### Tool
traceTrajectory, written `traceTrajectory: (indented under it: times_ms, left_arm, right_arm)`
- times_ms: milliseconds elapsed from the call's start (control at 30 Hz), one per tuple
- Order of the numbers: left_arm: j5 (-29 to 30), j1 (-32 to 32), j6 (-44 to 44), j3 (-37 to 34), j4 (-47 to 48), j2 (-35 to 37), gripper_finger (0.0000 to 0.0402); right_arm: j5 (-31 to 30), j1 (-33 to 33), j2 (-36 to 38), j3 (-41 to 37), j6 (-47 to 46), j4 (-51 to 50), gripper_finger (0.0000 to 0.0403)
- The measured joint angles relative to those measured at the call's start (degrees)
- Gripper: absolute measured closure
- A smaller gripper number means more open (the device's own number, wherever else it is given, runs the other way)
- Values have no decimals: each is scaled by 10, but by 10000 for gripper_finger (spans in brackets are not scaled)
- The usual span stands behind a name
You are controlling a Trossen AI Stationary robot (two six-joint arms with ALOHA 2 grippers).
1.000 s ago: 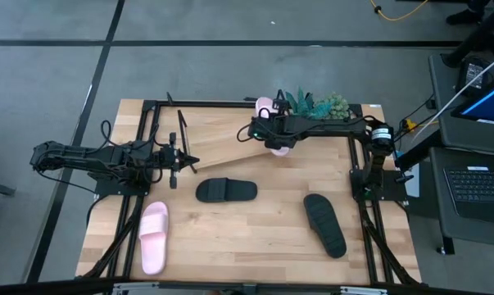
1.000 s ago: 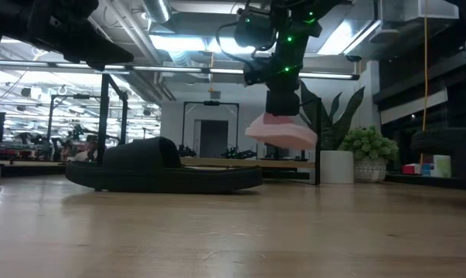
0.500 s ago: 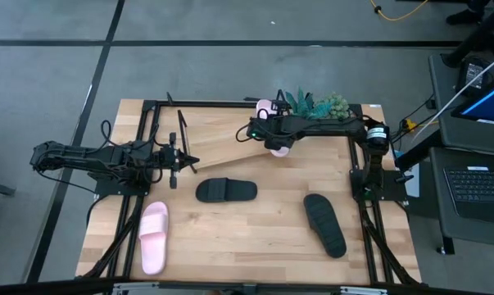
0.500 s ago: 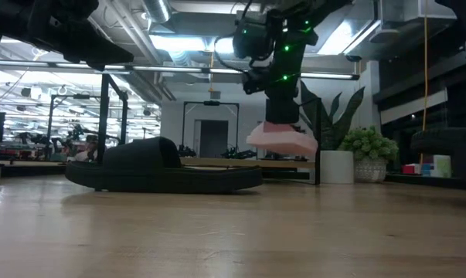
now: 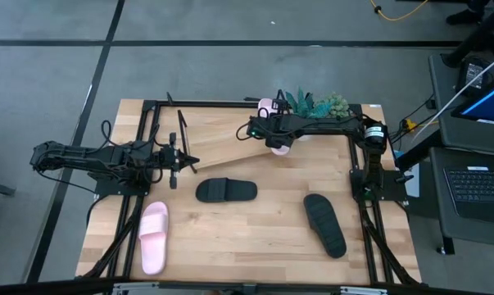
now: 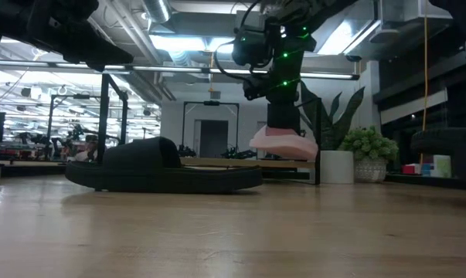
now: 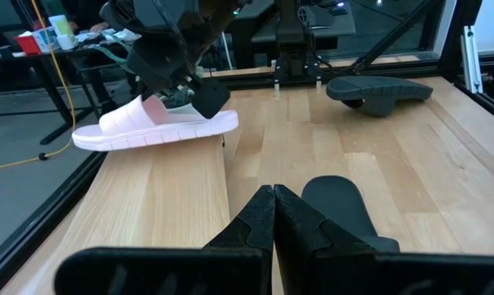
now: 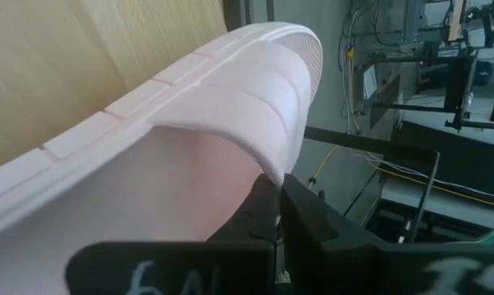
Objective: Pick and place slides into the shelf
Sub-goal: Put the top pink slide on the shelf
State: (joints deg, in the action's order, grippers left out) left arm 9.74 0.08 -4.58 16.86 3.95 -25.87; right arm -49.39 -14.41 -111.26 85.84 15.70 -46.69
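I see the right gripper (image 5: 273, 138) clamped on a light pink slide (image 7: 155, 127), holding it just above the right end of the shelf (image 5: 224, 147). My left gripper (image 5: 186, 160) sits pinched together, empty, off the shelf's left end. Two black slides (image 5: 226, 190) and the second pink slide (image 5: 153, 237) lie on the table (image 5: 255, 233) in front of the shelf.

Pink slide (image 6: 284, 141) under right claw (image 6: 283, 127), black slide (image 6: 161, 166) flat on table (image 6: 233, 232)
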Motion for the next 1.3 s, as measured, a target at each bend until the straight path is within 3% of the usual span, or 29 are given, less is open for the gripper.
traceTrajectory:
  times_ms: [1000, 1300]
  left_arm:
    - [0, 0, 0, 0, 7, 0, 401]
    - [0, 0, 0, 0, 8, 0, 401]
  right_arm:
    - [56, -34, 0, 0, 0, 22, 397]
    - [83, -34, 0, 0, -1, 20, 343]
